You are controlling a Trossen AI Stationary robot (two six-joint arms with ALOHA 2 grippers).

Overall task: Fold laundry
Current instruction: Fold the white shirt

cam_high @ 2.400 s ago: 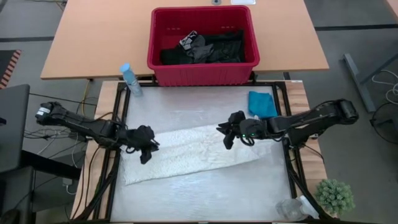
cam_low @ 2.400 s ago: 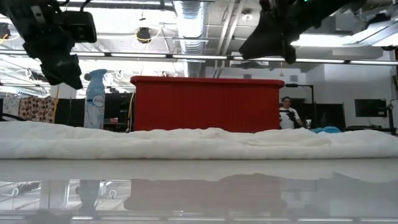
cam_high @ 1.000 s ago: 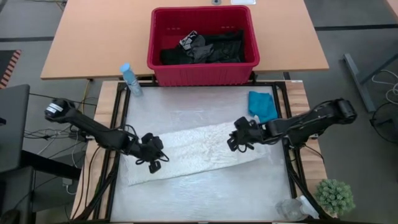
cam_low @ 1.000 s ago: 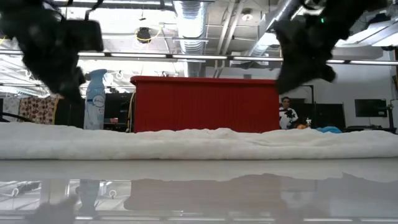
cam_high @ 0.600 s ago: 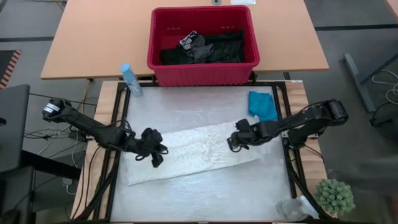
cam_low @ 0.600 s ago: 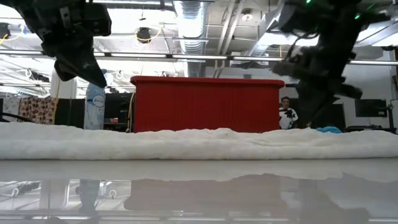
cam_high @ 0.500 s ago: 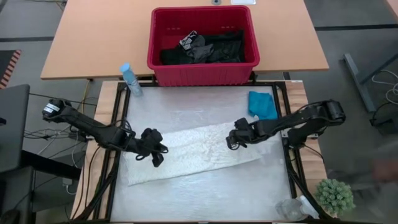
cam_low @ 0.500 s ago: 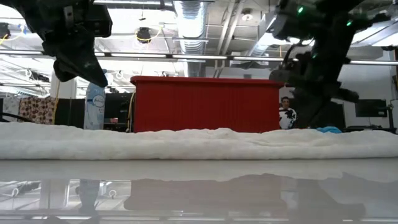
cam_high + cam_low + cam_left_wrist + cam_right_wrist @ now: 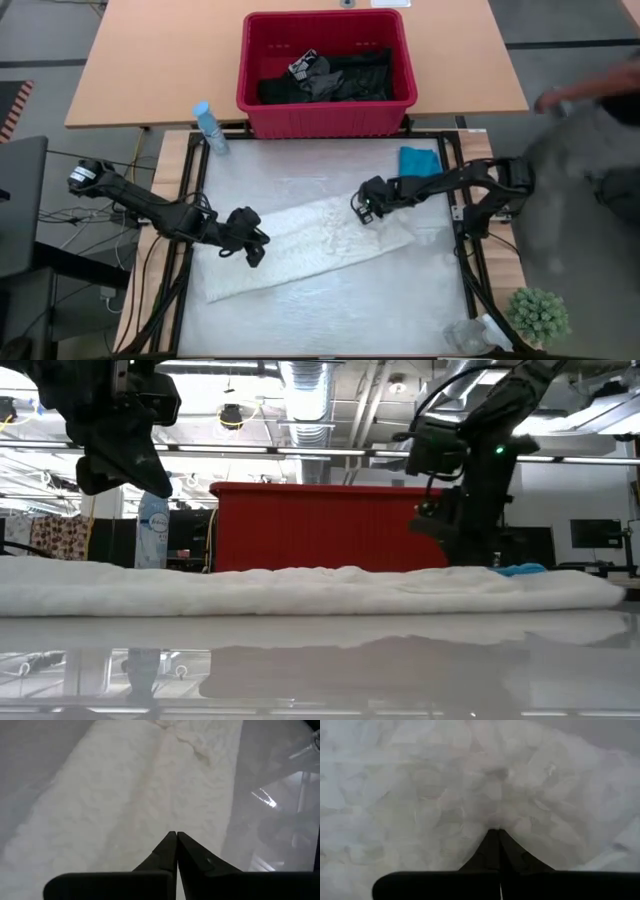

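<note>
Listing, left to right:

Left gripper (image 9: 250, 240): hovering over the left part of the white garment (image 9: 300, 245), fingers pressed together, nothing between them in the left wrist view.

White garment: long lacy-textured strip lying slantwise across the table (image 9: 330, 310), soft and puffy, slightly rumpled toward its right end.

Right gripper (image 9: 365, 210): down on the garment's upper right edge, fingers clenched; in the right wrist view the tips meet against the fabric, but whether any cloth is caught cannot be told.

Teal garment (image 9: 422, 167): small, folded flat, near the table's right edge.

Red basket (image 9: 325, 118): on the far table, holding dark garments (image 9: 335, 75).

Risk: a thin pinch may slip out of the lace on lifting; pulling at one end alone would likely drag or skew the strip instead of folding it.
</note>
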